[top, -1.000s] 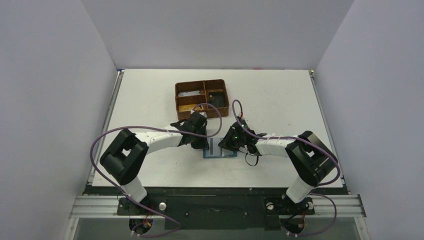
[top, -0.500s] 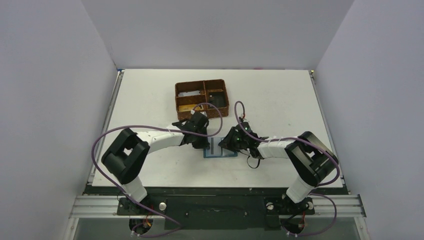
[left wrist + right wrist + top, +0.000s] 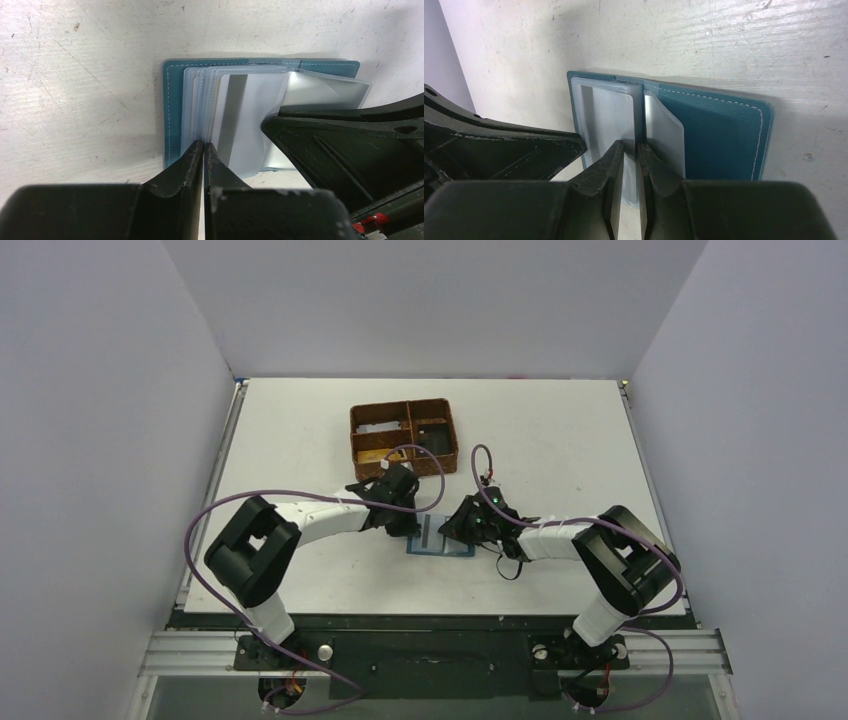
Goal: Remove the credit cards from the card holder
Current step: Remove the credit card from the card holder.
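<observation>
On the desk (image 3: 75, 75) between the arms: left pincer (image 3: 203, 147) clamped on the clear sleeves (image 3: 250, 115), right pincer (image 3: 630, 148) nipping another leaf. Card holder (image 3: 719, 135) lying open, flat. Credit card visible in a sleeve, none out; extraction seemingly all ahead.

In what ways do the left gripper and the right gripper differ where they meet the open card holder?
The left gripper is pinched nearly shut on a clear sleeve of the card holder; the right gripper shows a narrow gap around a sleeve. The left gripper is at the holder's left side, the right gripper at its right, beside the bare teal panel. Both are black and low over the open holder.
</observation>
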`<control>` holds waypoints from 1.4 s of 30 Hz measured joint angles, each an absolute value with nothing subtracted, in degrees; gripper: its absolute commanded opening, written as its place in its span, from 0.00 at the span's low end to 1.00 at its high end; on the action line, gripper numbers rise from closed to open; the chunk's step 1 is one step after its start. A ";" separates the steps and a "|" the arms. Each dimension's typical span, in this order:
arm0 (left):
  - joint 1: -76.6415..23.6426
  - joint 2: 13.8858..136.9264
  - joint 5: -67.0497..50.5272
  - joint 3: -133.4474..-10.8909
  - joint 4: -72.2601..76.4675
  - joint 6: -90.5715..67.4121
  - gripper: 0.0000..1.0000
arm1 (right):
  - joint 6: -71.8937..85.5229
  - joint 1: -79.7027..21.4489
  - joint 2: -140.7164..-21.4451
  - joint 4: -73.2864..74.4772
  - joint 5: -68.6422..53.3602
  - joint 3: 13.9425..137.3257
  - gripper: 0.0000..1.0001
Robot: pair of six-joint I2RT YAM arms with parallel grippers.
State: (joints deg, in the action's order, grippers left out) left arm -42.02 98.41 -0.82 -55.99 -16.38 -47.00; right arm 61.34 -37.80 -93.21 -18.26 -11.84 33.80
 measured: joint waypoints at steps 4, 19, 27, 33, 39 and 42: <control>-42.15 98.41 -0.51 -55.88 -16.29 -47.59 0.00 | 61.34 -37.80 -93.21 -18.46 -11.86 33.71 0.10; -42.54 97.30 1.39 -53.76 -13.96 -50.02 0.00 | 60.77 -36.84 -92.20 -18.17 -12.27 32.91 0.00; -42.48 96.88 1.69 -52.18 -11.31 -51.07 0.00 | 60.05 -35.11 -90.89 -18.17 -13.50 31.40 0.00; -42.39 96.64 1.67 -51.44 -10.15 -51.79 0.00 | 59.86 -34.89 -90.85 -19.03 -14.44 30.89 0.09; -42.39 96.55 1.65 -50.92 -9.17 -52.12 0.00 | 61.65 -34.89 -90.89 -23.38 -16.86 28.67 0.11; -42.37 96.49 1.67 -50.74 -8.82 -52.16 0.00 | 62.72 -34.89 -91.77 -26.04 -17.63 28.14 0.11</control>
State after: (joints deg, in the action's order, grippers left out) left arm -42.37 96.49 1.67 -50.74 -8.82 -52.16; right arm 62.72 -34.89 -91.77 -26.04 -17.63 28.14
